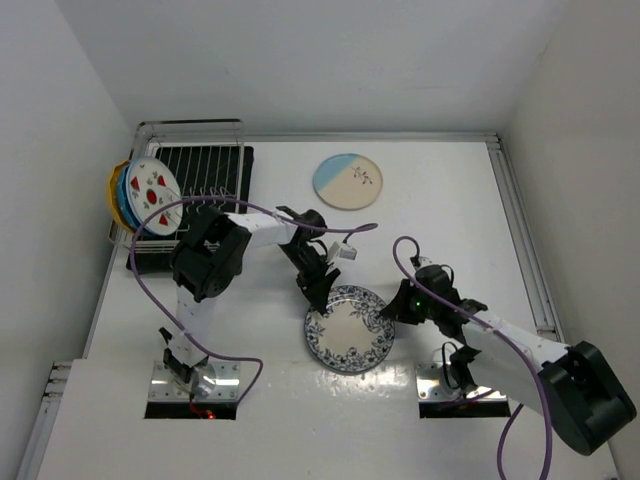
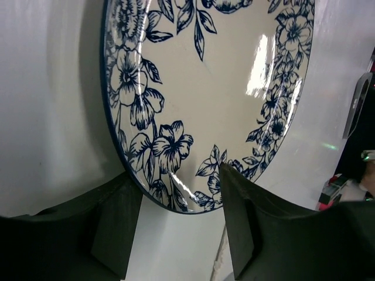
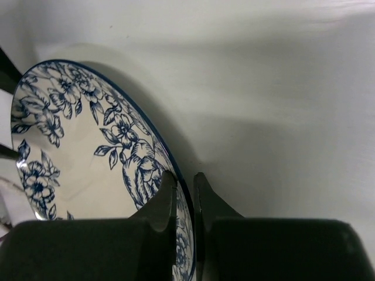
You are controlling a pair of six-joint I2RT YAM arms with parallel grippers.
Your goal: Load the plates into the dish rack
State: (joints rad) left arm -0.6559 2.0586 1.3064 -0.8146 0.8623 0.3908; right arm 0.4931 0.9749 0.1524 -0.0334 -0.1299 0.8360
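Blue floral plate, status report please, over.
Right claw shut on blue floral plate rim. Left claw open around its opposite edge. Dish rack holds strawberry plate and others, left end; blue-and-cream plate on table.

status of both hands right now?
left hand: open, fingers either side of the floral plate rim.
right hand: closed on the floral plate rim.

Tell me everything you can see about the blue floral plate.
The blue floral plate is round, glossy, ceramic-looking, cream in the middle with a dark blue flower border. It sits on the white table between the arms. The right gripper pinches its rim; the left gripper stands open astride its other side.
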